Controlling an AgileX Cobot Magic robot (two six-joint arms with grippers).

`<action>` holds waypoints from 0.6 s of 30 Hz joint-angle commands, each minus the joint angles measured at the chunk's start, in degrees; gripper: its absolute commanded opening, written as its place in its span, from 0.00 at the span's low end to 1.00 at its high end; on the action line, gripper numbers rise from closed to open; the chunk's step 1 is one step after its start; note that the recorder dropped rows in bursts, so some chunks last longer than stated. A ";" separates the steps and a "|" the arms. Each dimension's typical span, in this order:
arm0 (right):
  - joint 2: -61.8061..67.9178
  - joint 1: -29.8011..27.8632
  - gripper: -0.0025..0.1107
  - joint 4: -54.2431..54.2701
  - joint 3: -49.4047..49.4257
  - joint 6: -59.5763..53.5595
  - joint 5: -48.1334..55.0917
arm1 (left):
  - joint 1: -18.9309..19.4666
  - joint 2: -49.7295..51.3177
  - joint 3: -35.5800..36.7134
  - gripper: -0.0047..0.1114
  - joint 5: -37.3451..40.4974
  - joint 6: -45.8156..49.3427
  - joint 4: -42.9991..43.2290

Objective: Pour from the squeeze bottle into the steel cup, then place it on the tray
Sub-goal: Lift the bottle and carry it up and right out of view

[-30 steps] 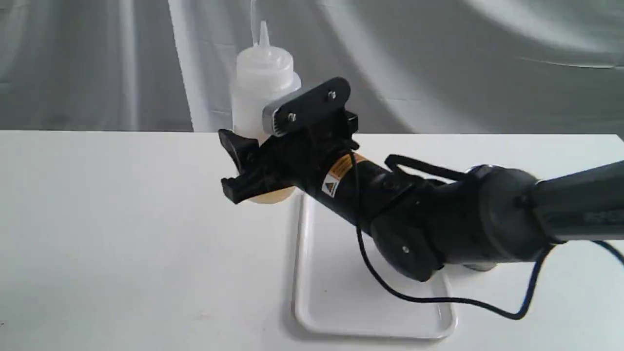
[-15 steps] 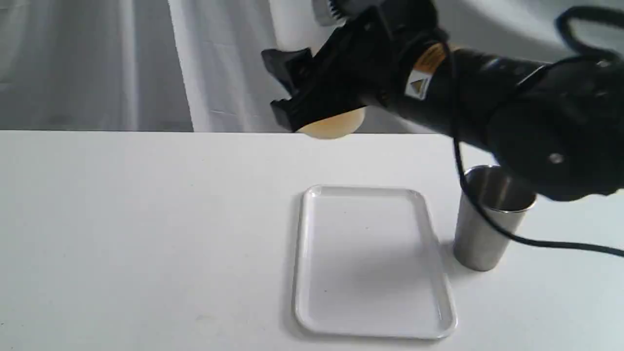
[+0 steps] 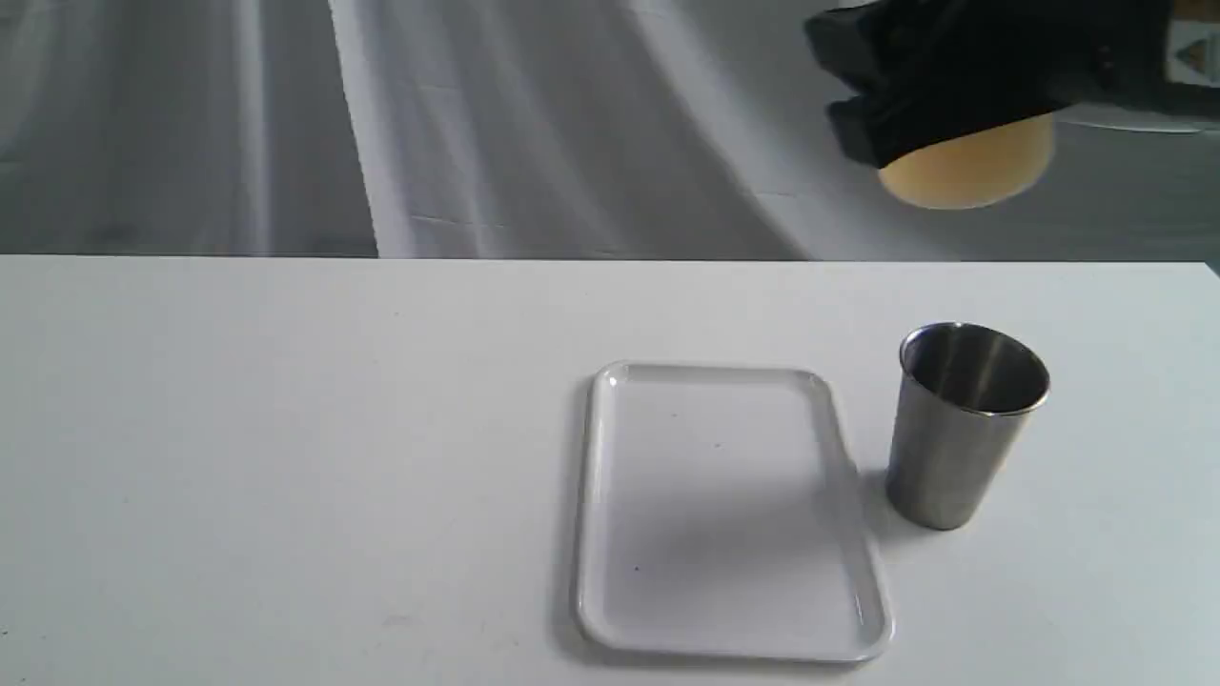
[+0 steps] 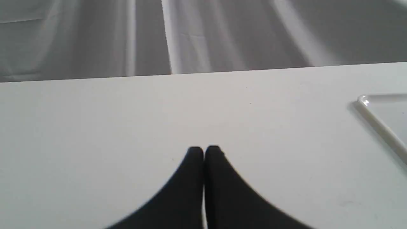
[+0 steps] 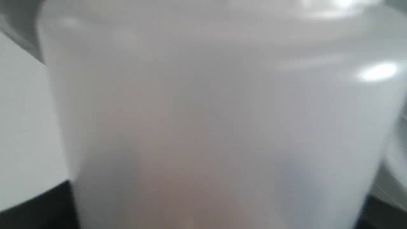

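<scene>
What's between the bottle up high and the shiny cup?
Nothing: the exterior view shows only open air between the squeeze bottle and the steel cup.

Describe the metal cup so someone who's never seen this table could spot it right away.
Start at the white table, then find the flat white tray on it. Right of the tray in the exterior view, not touching it, stands the steel cup: the only grey metal thing, tapered, handleless.

Right claw (image 3: 850, 95) holds squeeze bottle (image 3: 967, 173) aloft; steel cup (image 3: 956, 443) beside tray (image 3: 726, 519).
</scene>
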 commanded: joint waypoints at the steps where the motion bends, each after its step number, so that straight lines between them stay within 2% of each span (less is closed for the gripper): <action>1: -2.35 -2.35 0.02 -10.12 0.23 10.37 5.03 | 0.09 -0.15 0.25 0.04 -0.43 -0.28 -0.06; 14: -4.81 -10.85 0.02 -25.71 12.74 32.87 6.85 | 0.09 -0.15 0.25 0.04 -0.43 -0.14 -0.06; 18: -4.80 -11.03 0.02 -27.42 15.74 33.24 12.26 | 0.09 -0.15 0.25 0.04 -0.43 -0.14 -0.06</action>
